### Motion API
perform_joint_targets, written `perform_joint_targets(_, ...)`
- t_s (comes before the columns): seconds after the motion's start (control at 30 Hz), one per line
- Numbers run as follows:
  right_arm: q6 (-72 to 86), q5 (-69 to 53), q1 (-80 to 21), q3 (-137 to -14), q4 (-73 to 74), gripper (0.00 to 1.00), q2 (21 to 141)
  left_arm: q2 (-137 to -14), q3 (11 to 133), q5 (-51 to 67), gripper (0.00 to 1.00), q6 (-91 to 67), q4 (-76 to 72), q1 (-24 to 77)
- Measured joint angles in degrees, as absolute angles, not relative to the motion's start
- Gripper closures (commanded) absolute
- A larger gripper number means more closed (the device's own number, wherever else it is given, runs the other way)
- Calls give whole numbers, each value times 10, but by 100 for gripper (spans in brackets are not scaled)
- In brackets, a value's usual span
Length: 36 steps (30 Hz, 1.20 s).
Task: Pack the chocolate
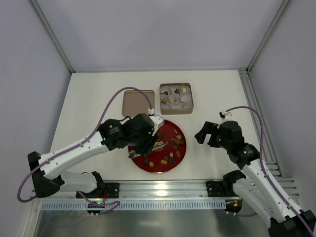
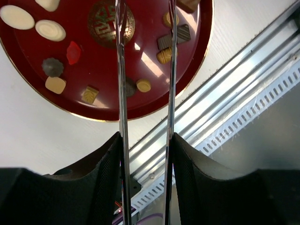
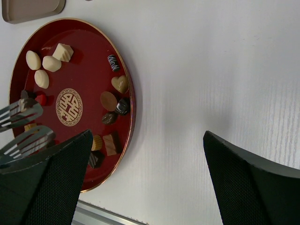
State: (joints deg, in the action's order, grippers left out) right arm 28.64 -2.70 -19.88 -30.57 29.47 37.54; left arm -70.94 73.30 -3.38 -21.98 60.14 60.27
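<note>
Light, easily marred chocolate (image 3: 108,101) likely suits pinching across flat sides; left tool (image 2: 146,138) clasps tongs (image 2: 123,93), right tool (image 3: 147,133) gapes empty.

White matte surface (image 1: 94,94) fills mid-frame. Pale lavender-grey walls (image 1: 158,29) at top, left and right. Thin metal frame posts (image 1: 53,34) run diagonally in both upper corners. Aluminium rail (image 1: 163,188) along the bottom edge. Light soft, even; shadows faint.
</note>
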Motion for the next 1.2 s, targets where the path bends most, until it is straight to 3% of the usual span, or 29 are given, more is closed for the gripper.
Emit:
perform_joint_targets(0.33,286,-27,-199,-305,295,0,376,-708,717,-38,55,-221,634,674)
perform_joint_targets(1.2,286,-27,-199,-297,291,0,382,-746,714,-60,56,-221,658,714)
